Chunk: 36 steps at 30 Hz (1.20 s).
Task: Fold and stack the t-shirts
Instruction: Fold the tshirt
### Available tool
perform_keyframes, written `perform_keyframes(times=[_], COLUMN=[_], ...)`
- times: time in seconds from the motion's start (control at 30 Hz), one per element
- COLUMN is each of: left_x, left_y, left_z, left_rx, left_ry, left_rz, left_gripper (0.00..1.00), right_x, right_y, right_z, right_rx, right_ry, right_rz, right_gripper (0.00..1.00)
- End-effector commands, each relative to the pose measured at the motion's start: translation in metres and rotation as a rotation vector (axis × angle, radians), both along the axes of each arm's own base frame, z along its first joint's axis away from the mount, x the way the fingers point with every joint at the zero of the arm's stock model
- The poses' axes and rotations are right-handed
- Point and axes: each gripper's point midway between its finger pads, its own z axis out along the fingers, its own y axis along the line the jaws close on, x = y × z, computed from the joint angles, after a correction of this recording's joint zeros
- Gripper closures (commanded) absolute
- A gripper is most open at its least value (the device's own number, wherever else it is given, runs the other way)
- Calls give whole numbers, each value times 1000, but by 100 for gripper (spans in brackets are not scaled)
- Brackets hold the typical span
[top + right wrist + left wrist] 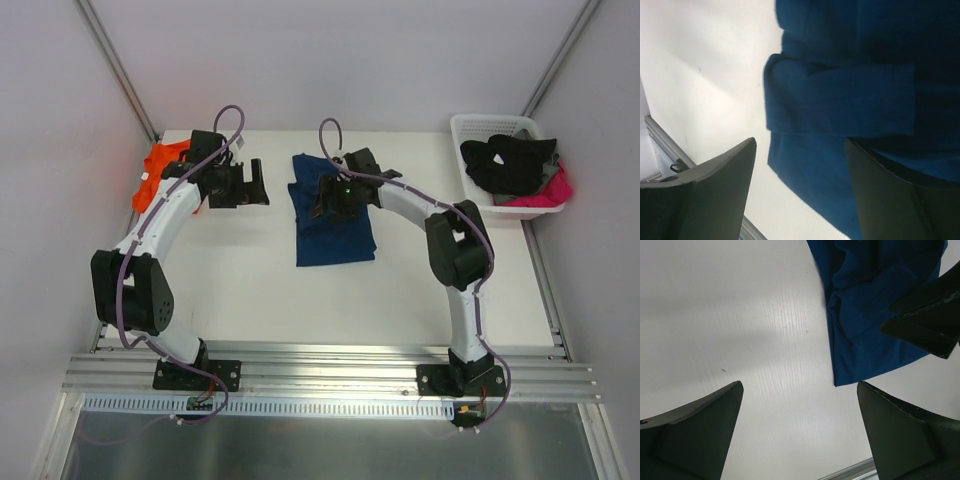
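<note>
The left end effector (252, 184) is standing fully spread over bare desk (260, 290), gripping nothing. The orange t-shirt (158, 172) is lying behind its wrist, and the navy t-shirt (338, 238) is lying ahead of its fingertips. The right end effector (325, 203) is also standing spread, one finger over the navy t-shirt's edge and the other over desk.

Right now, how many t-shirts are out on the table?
2. The navy blue t-shirt lies mid-table under the right gripper; the orange t-shirt sits at the far left edge. The basket of clothes may hide more.
</note>
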Motion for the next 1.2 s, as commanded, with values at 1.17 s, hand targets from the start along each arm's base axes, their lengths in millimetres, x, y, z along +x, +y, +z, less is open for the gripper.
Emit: perform_keyframes(times=[1.17], left_x=[1], left_y=[16], left_z=[9], left_rx=[6], left_ry=[-23], left_rz=[37], left_gripper=[1], right_x=[17], right_y=[19], right_z=[59], right_rx=[103], right_ry=[-104], right_rz=[-2], right_gripper=[24])
